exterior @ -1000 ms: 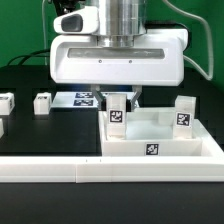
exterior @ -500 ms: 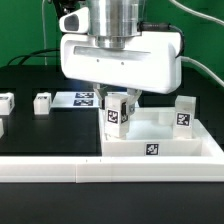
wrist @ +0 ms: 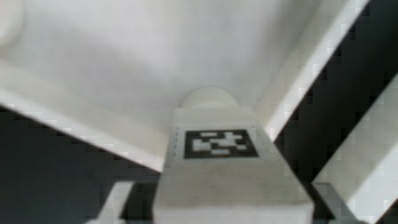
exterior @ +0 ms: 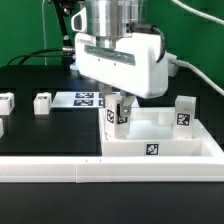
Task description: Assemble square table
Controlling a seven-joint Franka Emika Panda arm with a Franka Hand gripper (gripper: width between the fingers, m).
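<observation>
Jaws: gripper part-closed, clamped on a leg.
Leg: upright at a corner of the square table — on the exterior view's left.
Risk: jamming or slipping in the socket — likely if the leg tilts as it seats.

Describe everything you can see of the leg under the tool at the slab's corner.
The leg is a small white block, plastic by its look, with black-and-white tags on at least two faces. In the wrist view its far end looks rounded. It stands roughly upright at a corner of the square table, on the exterior view's left, with its lower end inside the raised rim. The tool clamps it from above on two opposite sides. Whether it sits in a socket is hidden.
</observation>
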